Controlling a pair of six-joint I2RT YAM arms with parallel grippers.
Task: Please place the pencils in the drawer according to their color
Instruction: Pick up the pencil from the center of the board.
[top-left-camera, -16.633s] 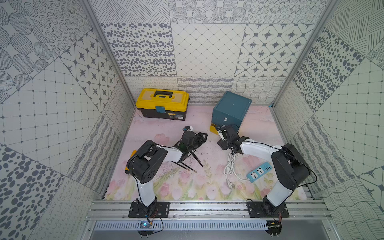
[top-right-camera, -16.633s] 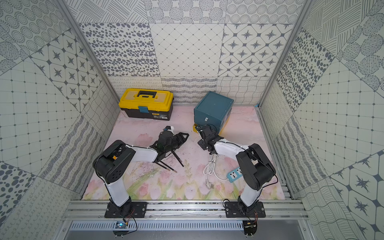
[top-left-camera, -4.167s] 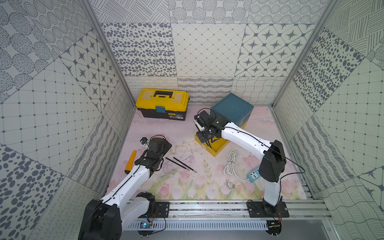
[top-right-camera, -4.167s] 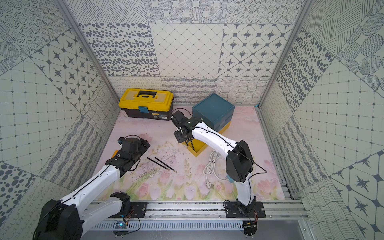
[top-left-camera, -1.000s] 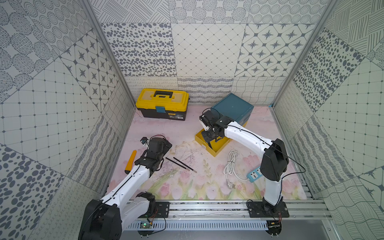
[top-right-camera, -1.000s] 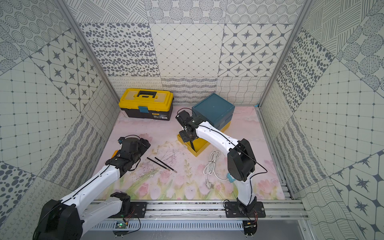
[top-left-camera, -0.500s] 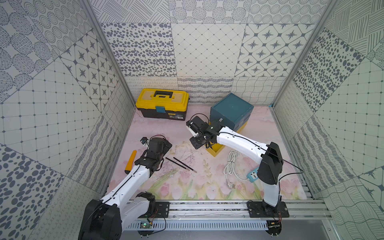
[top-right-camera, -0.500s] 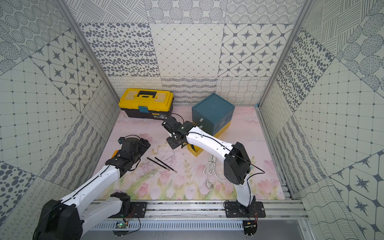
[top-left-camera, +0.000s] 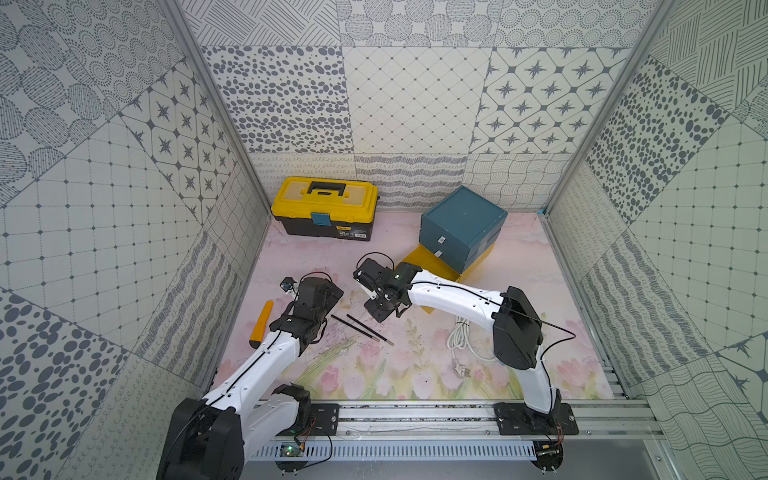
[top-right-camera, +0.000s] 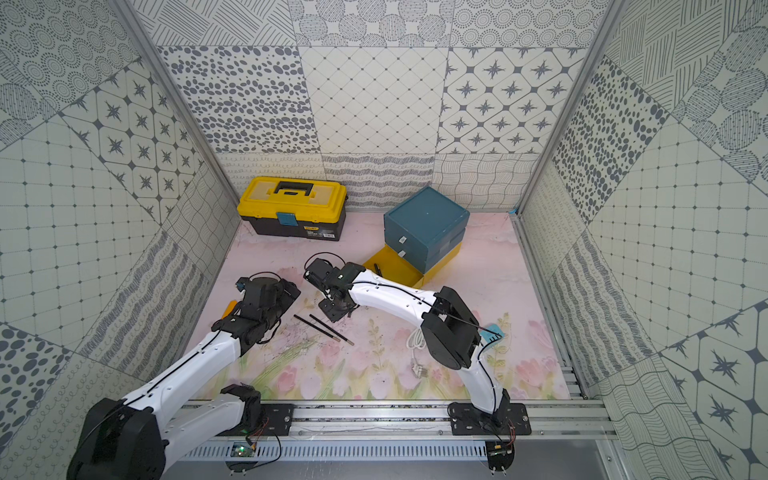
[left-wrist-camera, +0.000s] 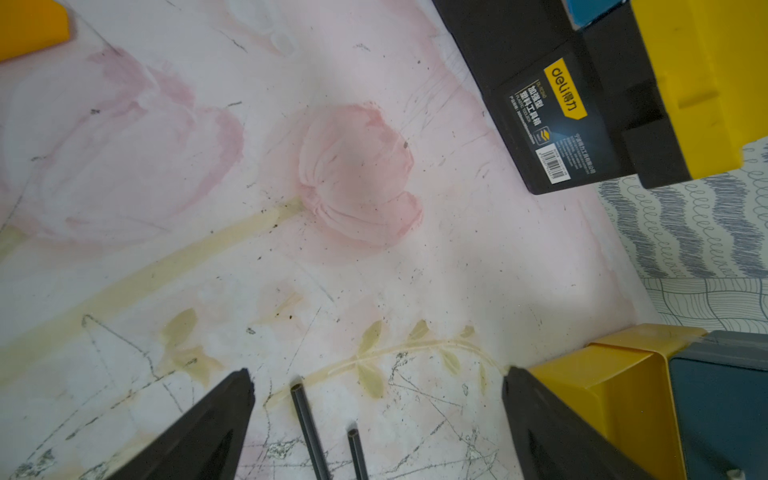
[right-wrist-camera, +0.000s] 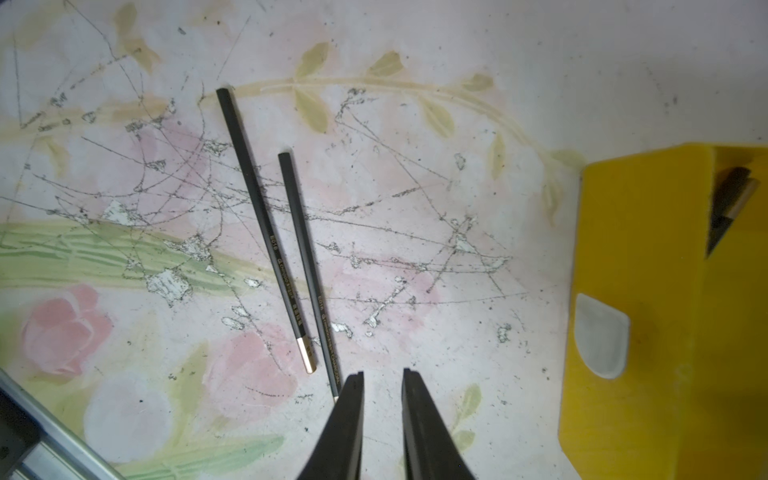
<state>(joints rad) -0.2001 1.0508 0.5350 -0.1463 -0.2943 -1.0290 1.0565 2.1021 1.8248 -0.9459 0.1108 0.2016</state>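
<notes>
A second ago my right pincer (right-wrist-camera: 381, 374) hung over the pulled-out yellow drawer (right-wrist-camera: 648, 249). It has since swung away and now sits low over the flowered mat (right-wrist-camera: 415, 187), with the drawer off to one side of it and the two black pencils (right-wrist-camera: 264, 224) on the other. Its jaws are only slightly parted and hold nothing. The nearer pencil (right-wrist-camera: 308, 270) runs up right beside one fingertip, outside the gap. The other pencil lies just past it, nearly parallel.

Dark pencil ends (right-wrist-camera: 733, 195) show inside the yellow drawer, which stands out from the bottom of the teal chest (top-left-camera: 461, 220). The two teal drawers (top-left-camera: 446, 245) above it are closed.

My left pincer (left-wrist-camera: 377, 371) has not moved. It is spread wide and empty above the mat. The far ends of the same two pencils lie between its fingers and touch neither.
</notes>
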